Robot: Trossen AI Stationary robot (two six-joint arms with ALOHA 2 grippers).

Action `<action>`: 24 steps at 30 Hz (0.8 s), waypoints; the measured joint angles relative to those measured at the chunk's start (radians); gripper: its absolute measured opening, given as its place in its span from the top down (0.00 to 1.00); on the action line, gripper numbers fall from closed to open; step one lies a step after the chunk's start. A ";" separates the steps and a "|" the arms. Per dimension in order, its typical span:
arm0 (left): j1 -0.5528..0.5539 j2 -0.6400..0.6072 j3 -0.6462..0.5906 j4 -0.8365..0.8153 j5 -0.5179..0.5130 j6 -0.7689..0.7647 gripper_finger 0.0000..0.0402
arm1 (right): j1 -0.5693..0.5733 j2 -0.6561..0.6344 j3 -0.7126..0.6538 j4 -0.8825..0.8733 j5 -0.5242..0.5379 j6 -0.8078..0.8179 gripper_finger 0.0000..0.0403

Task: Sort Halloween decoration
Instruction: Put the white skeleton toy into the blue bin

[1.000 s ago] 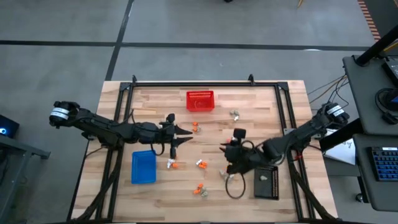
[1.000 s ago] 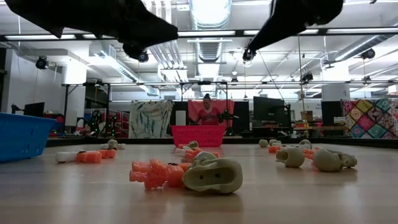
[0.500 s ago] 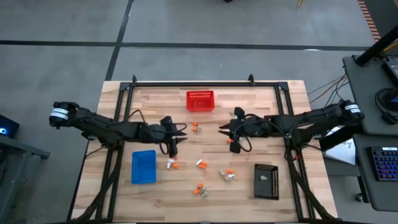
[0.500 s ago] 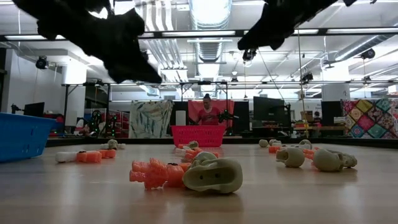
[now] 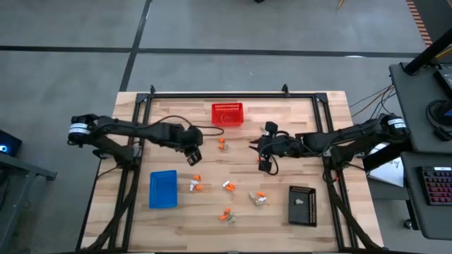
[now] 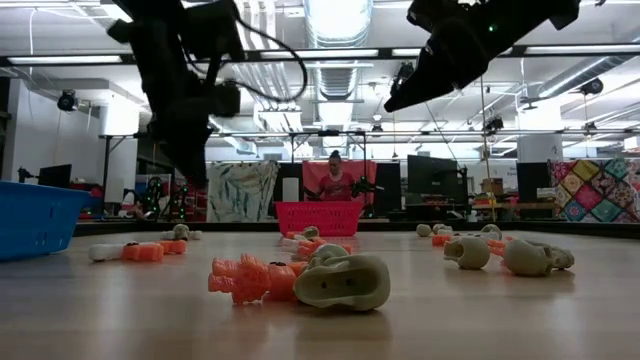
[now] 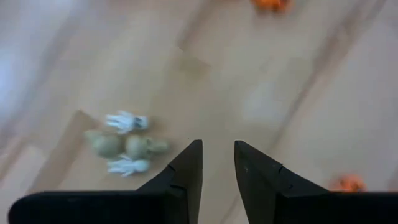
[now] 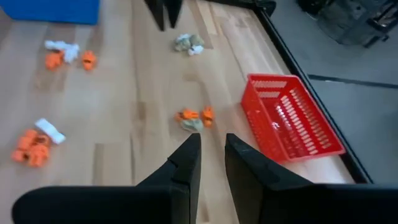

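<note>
High view: the left gripper hangs over the wooden table left of centre, above and right of the blue tray. Its wrist view shows the two fingers a narrow gap apart with nothing between them. The right gripper sits right of centre, and its fingers also stand slightly apart, empty. The Halloween decoration lies scattered across the middle and lower part of the table: orange and white pieces near the tray's right edge, an orange and pale cluster lower centre, more just below the red basket at upper centre. A black tray sits at lower right with one pale piece in it. In the low view a pale skull touches an orange piece in the foreground.
</note>
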 joint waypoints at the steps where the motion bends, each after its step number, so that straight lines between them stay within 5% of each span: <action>1: 0.015 0.007 0.000 0.000 0.052 0.058 0.81 | -0.005 -0.004 0.000 -0.004 0.000 -0.010 0.84; 5: 0.039 0.017 0.000 0.001 0.142 0.264 0.81 | -0.022 -0.011 0.000 -0.002 -0.007 -0.034 0.84; 14: 0.047 0.005 0.002 -0.004 0.016 0.588 0.80 | -0.022 -0.014 0.000 -0.001 -0.150 0.113 0.84; 24: 0.156 0.013 -0.008 0.021 -0.025 0.748 0.62 | -0.020 -0.014 0.000 0.000 -0.160 0.192 0.84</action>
